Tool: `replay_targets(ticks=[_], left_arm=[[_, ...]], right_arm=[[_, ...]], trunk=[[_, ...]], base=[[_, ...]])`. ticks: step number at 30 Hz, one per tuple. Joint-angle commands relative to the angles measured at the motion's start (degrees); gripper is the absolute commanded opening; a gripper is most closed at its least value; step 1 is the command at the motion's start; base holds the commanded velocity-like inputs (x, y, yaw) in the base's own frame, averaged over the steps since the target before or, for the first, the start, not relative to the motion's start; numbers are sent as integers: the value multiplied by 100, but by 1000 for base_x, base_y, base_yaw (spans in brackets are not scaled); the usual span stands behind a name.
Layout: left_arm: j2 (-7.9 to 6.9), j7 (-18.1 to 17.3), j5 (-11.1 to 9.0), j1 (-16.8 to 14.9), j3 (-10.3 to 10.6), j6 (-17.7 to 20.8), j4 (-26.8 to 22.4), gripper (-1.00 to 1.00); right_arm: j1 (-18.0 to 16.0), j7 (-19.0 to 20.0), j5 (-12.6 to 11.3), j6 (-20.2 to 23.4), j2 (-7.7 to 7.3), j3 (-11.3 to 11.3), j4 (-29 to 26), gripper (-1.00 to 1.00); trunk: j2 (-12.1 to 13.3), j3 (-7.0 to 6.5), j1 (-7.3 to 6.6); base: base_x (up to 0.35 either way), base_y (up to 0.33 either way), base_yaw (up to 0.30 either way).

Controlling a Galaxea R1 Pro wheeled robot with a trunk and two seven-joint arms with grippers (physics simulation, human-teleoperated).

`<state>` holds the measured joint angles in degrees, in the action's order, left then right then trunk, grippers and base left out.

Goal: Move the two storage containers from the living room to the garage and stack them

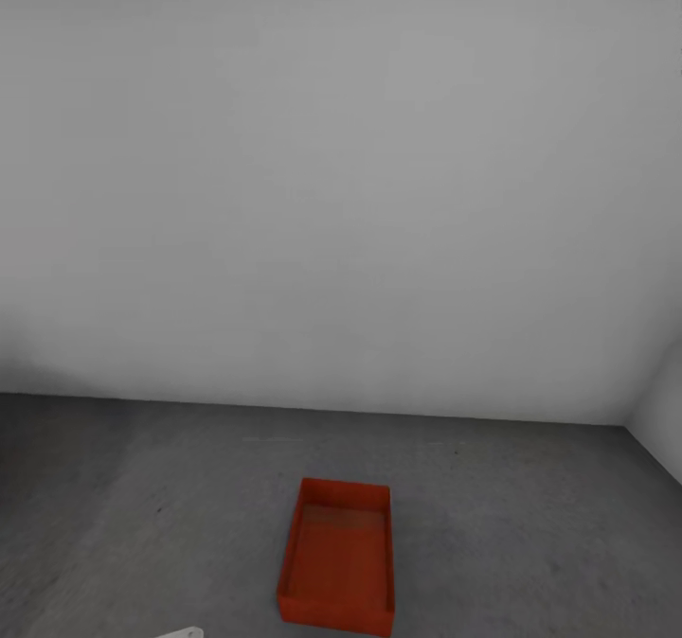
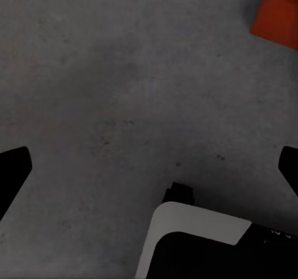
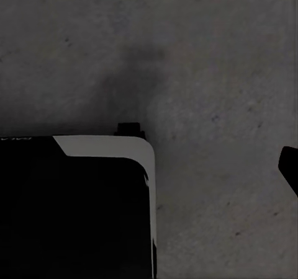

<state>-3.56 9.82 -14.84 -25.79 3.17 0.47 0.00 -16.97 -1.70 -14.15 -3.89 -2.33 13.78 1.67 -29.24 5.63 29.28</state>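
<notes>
Near edge of head view: small white sliver of robot arm, left of centre, too little showing to say more. Just right of it and slightly farther, one red-orange rectangular open-top storage container sits flat on dark grey mottled concrete floor, long axis running near-to-far, thin plain walls, nothing visible inside. No second bin stacked on it. Behind, plain grey-white wall meets floor in a straight line; second wall angles in at far right, forming a corner.

Left wrist view: left gripper w/ two black fingertips at opposite frame edges, set wide apart, nothing between them but bare concrete. Corner of the container shows well apart from the fingertips, not touching. White-and-black rounded robot body panel below gripper.

Right wrist view: one black fingertip of right gripper at frame edge; other finger hidden, so can't tell if spread or closed. Nothing seen held. Large black robot body panel w/ white rounded trim over same concrete; faint soft shadow on floor beyond it. Floor matte, speckled w/ small dark flecks.
</notes>
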Motion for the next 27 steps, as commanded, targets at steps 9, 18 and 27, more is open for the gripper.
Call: replay_targets(ticks=[9, 18, 27], left_arm=[[29, 11, -33, 19, 37, 20, 0, 100], [177, 11, -2, 80, 35, 30, 0, 100], [254, 11, -2, 90, 35, 29, 2, 100]], right_arm=[[-8, -14, -53, -23, 18, 54, 18, 100], [-8, -9, -45, -32, 28, 57, 18, 100], [-8, -11, -48, -16, 113, 54, 18, 100]], trunk=[[-10, 10, 2], [-10, 10, 2], [-10, 10, 2]], base=[[0, 0, 0], [0, 0, 0], [0, 0, 0]])
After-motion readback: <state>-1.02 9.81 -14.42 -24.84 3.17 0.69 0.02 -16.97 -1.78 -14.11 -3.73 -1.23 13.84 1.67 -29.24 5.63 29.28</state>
